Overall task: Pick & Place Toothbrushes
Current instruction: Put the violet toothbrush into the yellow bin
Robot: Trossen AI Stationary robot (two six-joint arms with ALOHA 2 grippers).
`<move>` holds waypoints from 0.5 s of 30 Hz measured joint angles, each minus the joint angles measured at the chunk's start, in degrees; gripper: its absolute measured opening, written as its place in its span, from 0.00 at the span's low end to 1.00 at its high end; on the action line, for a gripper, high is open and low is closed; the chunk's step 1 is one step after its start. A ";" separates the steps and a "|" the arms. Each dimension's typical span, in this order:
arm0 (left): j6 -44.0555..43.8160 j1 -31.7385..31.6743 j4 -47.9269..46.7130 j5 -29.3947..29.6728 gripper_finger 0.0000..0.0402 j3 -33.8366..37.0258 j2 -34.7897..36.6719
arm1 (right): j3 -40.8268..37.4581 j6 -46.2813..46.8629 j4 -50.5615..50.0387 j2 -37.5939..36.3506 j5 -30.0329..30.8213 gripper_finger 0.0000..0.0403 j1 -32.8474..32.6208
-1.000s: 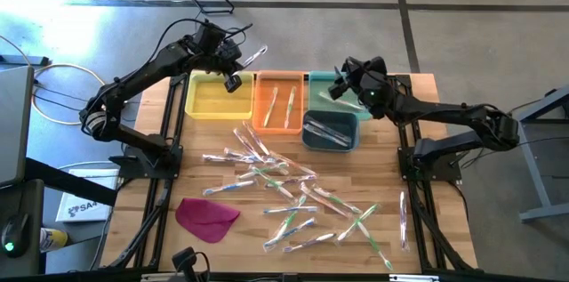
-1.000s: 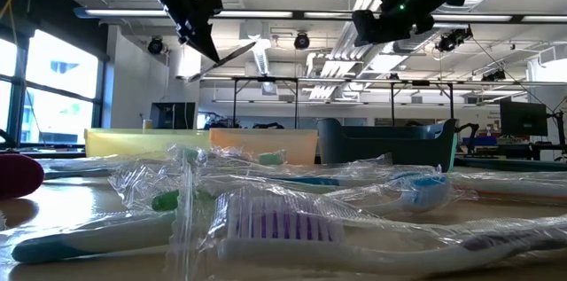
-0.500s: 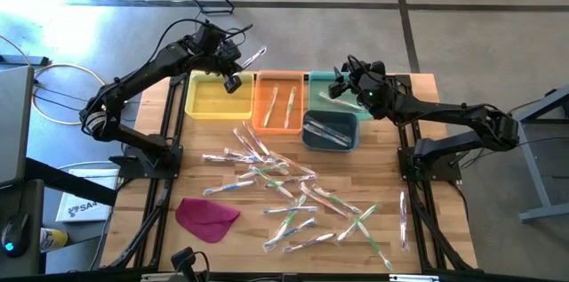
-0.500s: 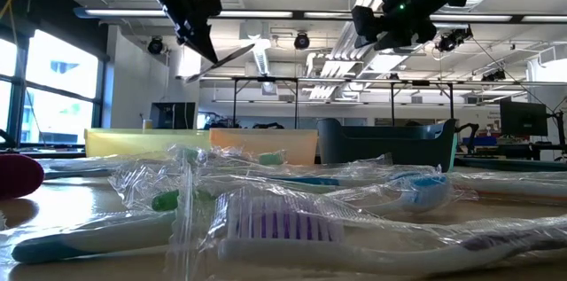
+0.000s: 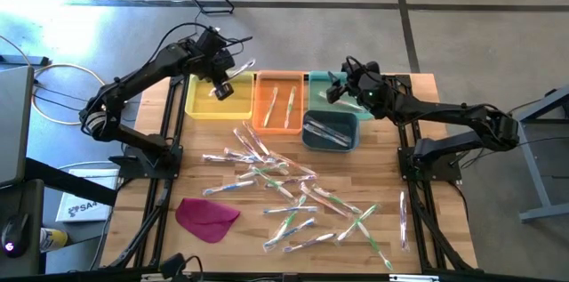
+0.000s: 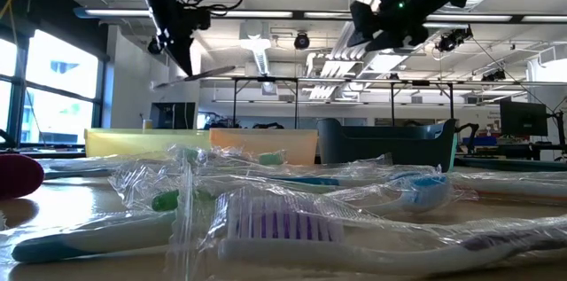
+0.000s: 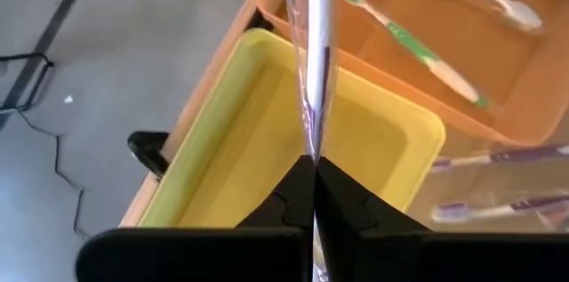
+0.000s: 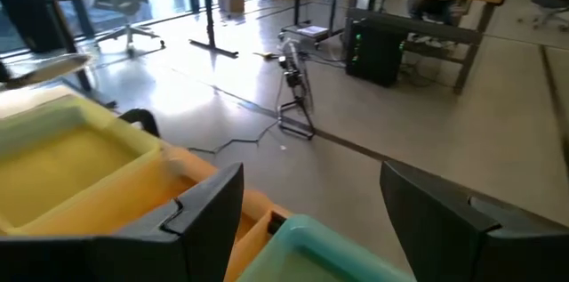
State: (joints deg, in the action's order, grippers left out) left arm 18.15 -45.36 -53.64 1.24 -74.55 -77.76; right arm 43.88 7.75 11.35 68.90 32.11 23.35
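Observation:
My left gripper (image 5: 220,88) hangs over the yellow bin (image 5: 206,102), shut on a toothbrush in a clear wrapper (image 5: 238,70). In the left wrist view that toothbrush (image 7: 313,60) sticks out on both sides of the shut fingertips (image 7: 315,175). In the low view it (image 6: 208,74) juts out nearly level. My right gripper (image 5: 333,89) is open above the teal bin (image 5: 320,95) and touches nothing; its fingers stand wide apart (image 8: 311,202). Many wrapped toothbrushes (image 5: 284,193) lie flat on the wooden table. Two green ones (image 5: 280,104) lie in the orange bin. My left gripper pinches the wrapped toothbrush near its middle (image 7: 314,153) between its two fingertips, which slant down from above. The toothbrush sticks out on both sides of the fingers, across them. It is lifted clear, nearly level, above the yellow bin (image 7: 267,149).
Three bins stand in a row at the table's far edge: yellow, orange (image 5: 278,104) and teal; a dark blue one (image 5: 331,131) holding toothbrushes stands in front of the teal one. A magenta cloth piece (image 5: 206,215) lies near the near left corner. One toothbrush (image 5: 403,220) lies by the right edge.
My left gripper has moved toward the table's left, still over the yellow bin, and has tipped. The held toothbrush now lies closer to level and lower. My right gripper has shifted slightly left above the teal bin.

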 joint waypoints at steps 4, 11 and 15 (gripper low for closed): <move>0.08 0.02 1.28 -0.96 0.00 3.19 0.16 | 0.00 0.00 -0.63 0.00 -2.89 0.64 0.01; -0.37 0.02 7.27 -0.62 0.00 11.60 0.31 | 0.00 1.41 -1.62 0.00 -7.31 0.64 0.00; -0.20 0.04 7.65 3.37 0.00 14.14 0.33 | 0.00 1.51 -1.69 0.00 -8.53 0.64 0.00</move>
State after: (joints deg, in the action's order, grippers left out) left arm 17.95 -45.32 -45.99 4.61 -60.41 -77.43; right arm 43.88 9.26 9.66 68.90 23.57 23.35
